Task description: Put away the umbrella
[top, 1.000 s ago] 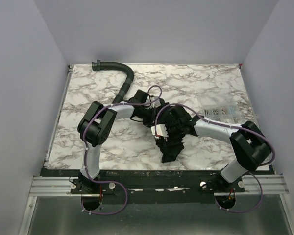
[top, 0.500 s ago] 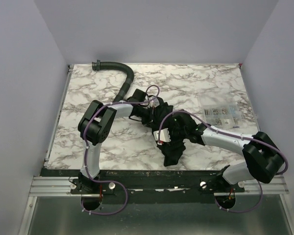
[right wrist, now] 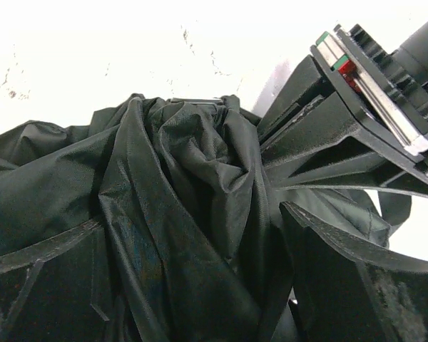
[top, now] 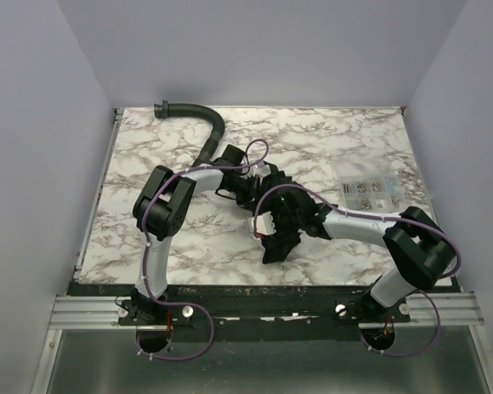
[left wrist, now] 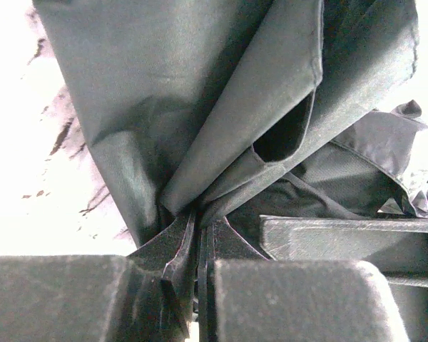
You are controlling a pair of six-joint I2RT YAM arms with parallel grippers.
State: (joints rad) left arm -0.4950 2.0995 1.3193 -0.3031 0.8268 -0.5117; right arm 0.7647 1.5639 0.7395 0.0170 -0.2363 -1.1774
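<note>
Both arms reach inward; left pincer (left wrist: 200,239) clamps umbrella, right pincer (right wrist: 192,221), still open, closes around it.

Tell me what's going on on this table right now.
Both arms are working on the umbrella, which lies as a crumpled dark bundle in the middle of the marble table. The left gripper is pinched shut on a fold of its fabric. The right gripper is open around the bunched canopy and starting to close, close beside the left one. The umbrella is not yet neatly folded or put away.
</note>
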